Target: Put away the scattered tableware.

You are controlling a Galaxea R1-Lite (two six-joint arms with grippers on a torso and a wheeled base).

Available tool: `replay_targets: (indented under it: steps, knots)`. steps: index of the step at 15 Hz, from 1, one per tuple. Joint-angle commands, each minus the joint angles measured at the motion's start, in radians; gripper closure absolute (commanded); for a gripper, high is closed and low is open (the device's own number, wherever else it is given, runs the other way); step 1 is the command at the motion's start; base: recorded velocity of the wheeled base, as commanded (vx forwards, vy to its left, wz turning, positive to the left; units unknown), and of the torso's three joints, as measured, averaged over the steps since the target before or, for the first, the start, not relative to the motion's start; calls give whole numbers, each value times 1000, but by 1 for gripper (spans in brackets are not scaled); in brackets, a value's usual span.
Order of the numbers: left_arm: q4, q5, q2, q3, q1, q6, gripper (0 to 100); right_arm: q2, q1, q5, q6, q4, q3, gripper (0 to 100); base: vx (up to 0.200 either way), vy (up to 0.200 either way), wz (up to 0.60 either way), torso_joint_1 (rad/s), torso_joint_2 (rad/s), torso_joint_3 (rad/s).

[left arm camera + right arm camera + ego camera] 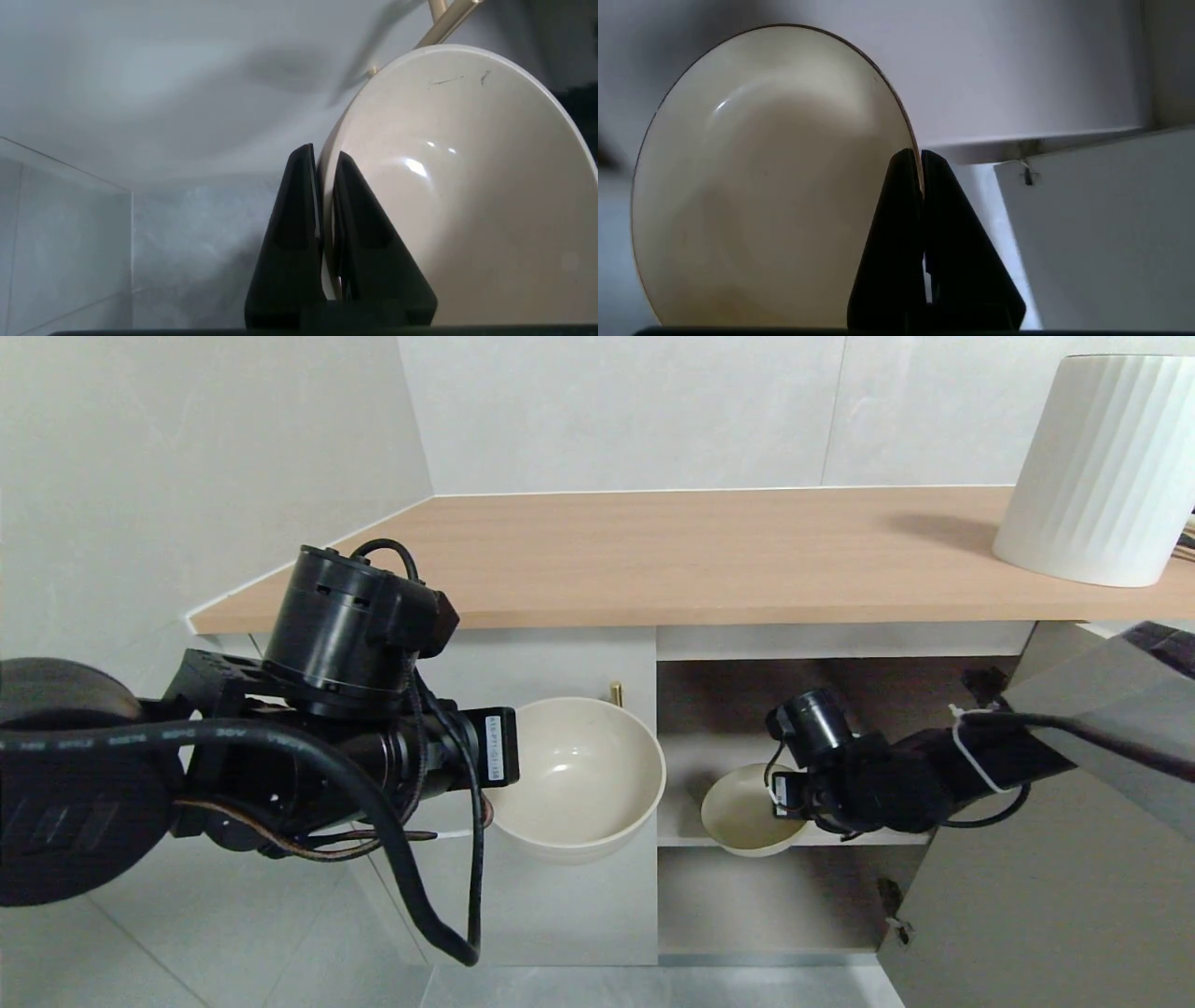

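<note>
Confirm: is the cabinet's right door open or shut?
Open. The right door stands swung outward, exposing the shelf; the right pincer holds a small bowl there.

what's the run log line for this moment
left gripper: shut on large bowl, before closed door | right gripper: shut on small bowl, at cabinet shelf front | stage: both bowls held, none released

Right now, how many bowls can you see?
2. A large bowl is gripped by its rim in the left tool, before the closed cabinet door; a smaller bowl is in the right tool, at the open cabinet's shelf. More may hide inside.
</note>
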Motion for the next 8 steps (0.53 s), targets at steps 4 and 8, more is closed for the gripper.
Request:
replay_targets:
  steps: [4,8]
  knots:
    - [0,1,4,0,-1,-1,100,204,-81,-38,40,2,-160,100,0,0,0,0,0,0]
    - [0,1,13,0,-9,-1,100,273,-119,-72,43,0,-232,100,0,0,0,0,0,0]
